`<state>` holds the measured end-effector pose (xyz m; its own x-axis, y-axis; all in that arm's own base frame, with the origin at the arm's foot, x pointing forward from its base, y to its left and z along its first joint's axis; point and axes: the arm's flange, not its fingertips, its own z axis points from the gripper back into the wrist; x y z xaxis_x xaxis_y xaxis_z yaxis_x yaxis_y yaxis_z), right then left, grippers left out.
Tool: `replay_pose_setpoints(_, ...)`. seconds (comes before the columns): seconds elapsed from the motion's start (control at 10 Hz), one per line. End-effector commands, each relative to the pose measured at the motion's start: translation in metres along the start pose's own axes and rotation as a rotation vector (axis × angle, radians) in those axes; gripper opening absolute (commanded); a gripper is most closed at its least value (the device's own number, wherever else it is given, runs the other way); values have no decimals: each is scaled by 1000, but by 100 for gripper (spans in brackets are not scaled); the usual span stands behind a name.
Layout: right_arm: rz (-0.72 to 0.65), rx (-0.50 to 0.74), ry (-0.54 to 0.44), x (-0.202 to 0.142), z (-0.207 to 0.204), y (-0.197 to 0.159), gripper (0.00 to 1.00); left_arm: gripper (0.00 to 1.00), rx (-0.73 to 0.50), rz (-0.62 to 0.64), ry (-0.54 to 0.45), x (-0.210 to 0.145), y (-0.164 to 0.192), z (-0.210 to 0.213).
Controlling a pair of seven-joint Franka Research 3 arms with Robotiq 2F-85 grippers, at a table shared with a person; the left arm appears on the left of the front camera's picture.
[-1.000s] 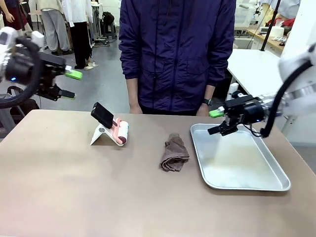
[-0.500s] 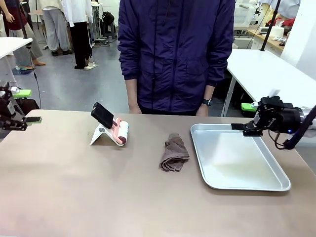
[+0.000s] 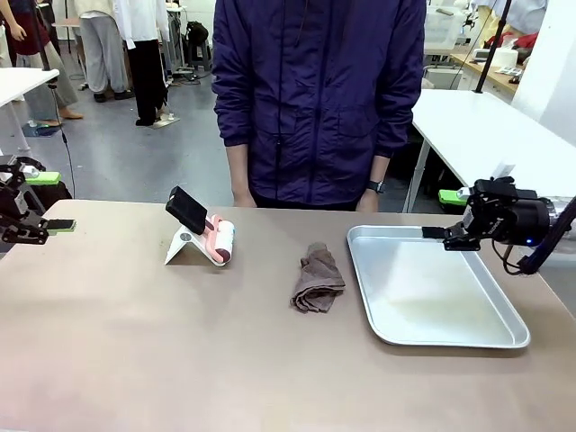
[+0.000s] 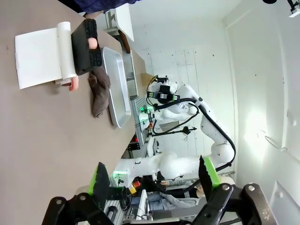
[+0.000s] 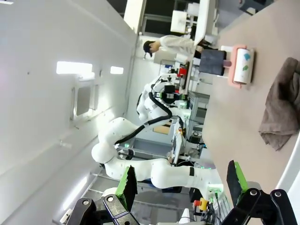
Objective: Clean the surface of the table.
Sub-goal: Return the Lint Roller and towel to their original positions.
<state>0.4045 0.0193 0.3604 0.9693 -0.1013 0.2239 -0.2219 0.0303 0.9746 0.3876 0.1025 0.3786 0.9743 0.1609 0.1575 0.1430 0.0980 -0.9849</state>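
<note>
The tan-brown table (image 3: 180, 342) spreads across the front view. Near its middle lies a crumpled brown cloth (image 3: 318, 279), which also shows as the cloth (image 4: 98, 91) and the cloth (image 5: 281, 110) in the wrist views. My left gripper (image 3: 38, 202) hovers open at the table's far left edge, its green pads (image 4: 101, 180) wide apart with nothing between them. My right gripper (image 3: 447, 214) hangs open just past the tray's far right corner, pads (image 5: 236, 176) spread and holding nothing.
A pink lint roller (image 3: 220, 241) rests on a white stand beside a black handle at the back left. A shiny silver tray (image 3: 432, 288) sits on the right. A person in a dark purple jacket (image 3: 319, 99) stands at the far edge, hands down.
Both arms have drawn outward since a second ago: the left gripper dropped to the table's left edge, and the right gripper pulled back off the tray's corner. Over the last half second they hardly moved.
</note>
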Motion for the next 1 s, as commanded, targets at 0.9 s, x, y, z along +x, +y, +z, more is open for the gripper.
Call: replay_pose_setpoints(0.9, 8, 9, 15, 5, 2, 2, 100, 100, -26, -16, -11, 0, -2, 0)
